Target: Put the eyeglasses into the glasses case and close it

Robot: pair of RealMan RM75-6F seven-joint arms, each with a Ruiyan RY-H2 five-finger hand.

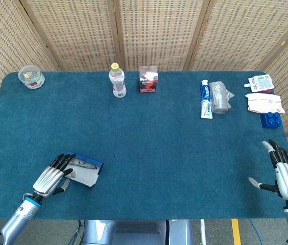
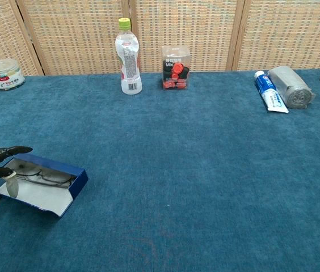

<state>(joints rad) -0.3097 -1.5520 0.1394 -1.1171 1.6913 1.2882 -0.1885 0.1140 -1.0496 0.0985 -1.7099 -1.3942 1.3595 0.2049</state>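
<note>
Item: eyeglasses (image 2: 41,176). Location: inside the glasses case (image 2: 45,186), lying in its blue tray at the near left of the worktop (image 1: 149,148). The placing step is judged complete; the frame is seen resting within the tray walls in the chest view, though in the head view it is partly hidden.

Item: glasses case. Condition: not yet closed. The pale lid flap is seen raised off the worktop and tilted, toward the robot, with the interior still exposed. The closing step is judged to be in hand and unfinished; the flap remains to be folded over the tray and pressed down.

Item: left robot hand (image 1: 52,175). Position: at the left end of the case, touching or just beside the lid flap, fingers extended and lying close together over the case edge. In the chest view dark fingers and two pale fingertips (image 2: 4,152) are shown, above the tray's left end, with the thumb against the flap. Whether the flap is pinched or merely lifted from beneath cannot be told. The eyeglasses lie just to the right of these fingertips, untouched by them as far as is shown.

Item: right robot hand (image 1: 286,175). Position: at the near right edge of the worktop, well apart from the case; fingers spread, nothing held.
</note>
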